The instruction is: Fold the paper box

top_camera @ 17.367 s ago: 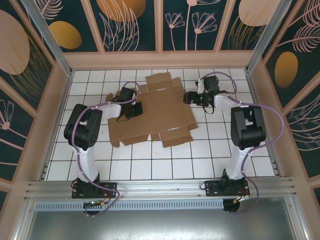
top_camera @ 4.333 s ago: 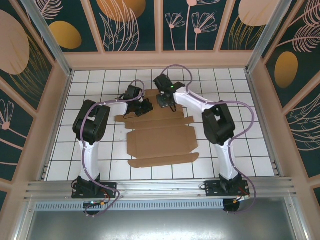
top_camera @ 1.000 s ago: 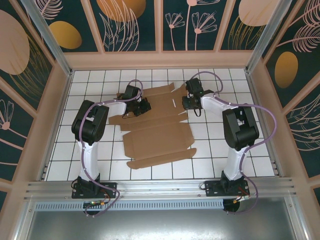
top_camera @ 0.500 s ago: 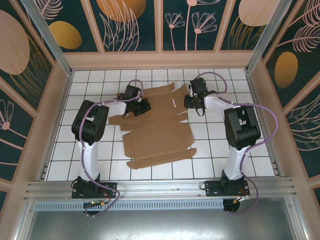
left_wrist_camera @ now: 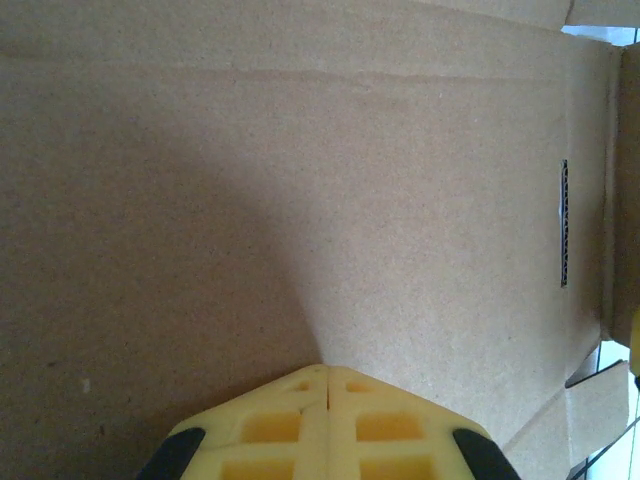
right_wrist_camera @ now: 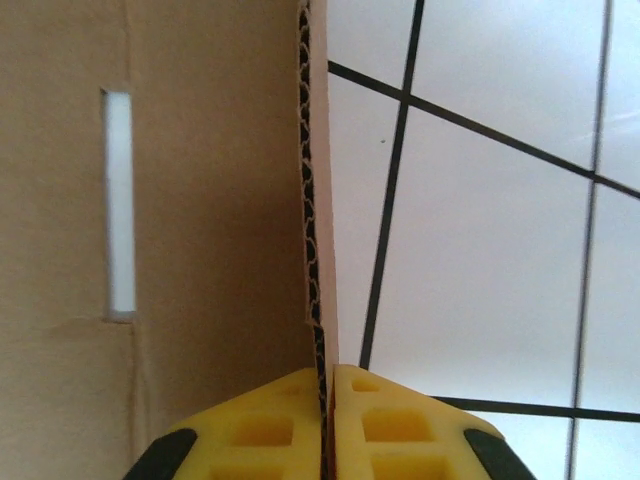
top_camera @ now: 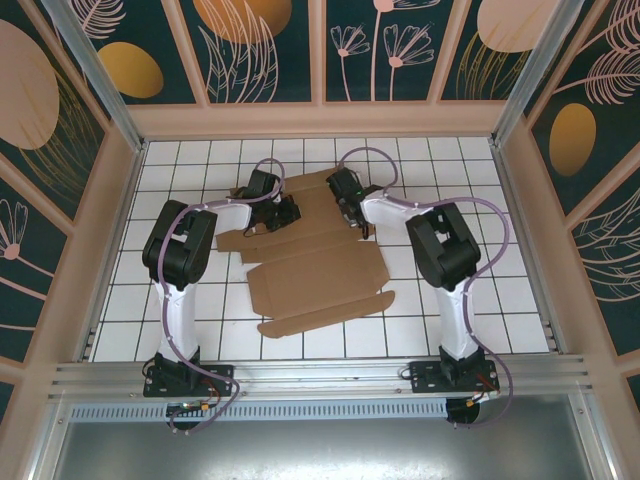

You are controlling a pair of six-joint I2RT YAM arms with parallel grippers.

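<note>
- The right gripper (right_wrist_camera: pixel 325 372) is clamped on the paper box (top_camera: pixel 312 268). Its two yellow fingers (right_wrist_camera: pixel 250 430) sit tight on either side of a corrugated cut edge that runs straight away from the tips.
- Left of that pinched edge is a brown cardboard face with a long narrow slot (right_wrist_camera: pixel 119 202) showing white through it. Right of the edge is the white tiled table (right_wrist_camera: pixel 490 230) with dark grout lines.
- In the top view this gripper sits at the right end of the box's far panel, and its arm bends in from the right.
- The left gripper (left_wrist_camera: pixel 326 372) is closed. Its yellow fingertips (left_wrist_camera: pixel 290 392) meet along a thin seam with nothing between them.
- Its tips point at plain brown cardboard, and a soft shadow spreads to the left of them. Whether the tips touch the sheet cannot be told.
- Further right on that cardboard is a thin dark slit (left_wrist_camera: pixel 563 222), and a faint crease (left_wrist_camera: pixel 300 75) crosses the sheet beyond the tips.
- In the top view the left gripper is over the far left part of the box, near the other gripper but apart from it, with cardboard between them.
- The box lies unfolded and mostly flat in the middle of the table, between the two arms. A long narrow flap (top_camera: pixel 325 315) runs along its near side, slightly angled.
- Around the table stand dark panels (top_camera: pixel 260 45) painted with leaves and orange ovals. A metal rail (top_camera: pixel 320 372) crosses the near edge by the arm bases.
</note>
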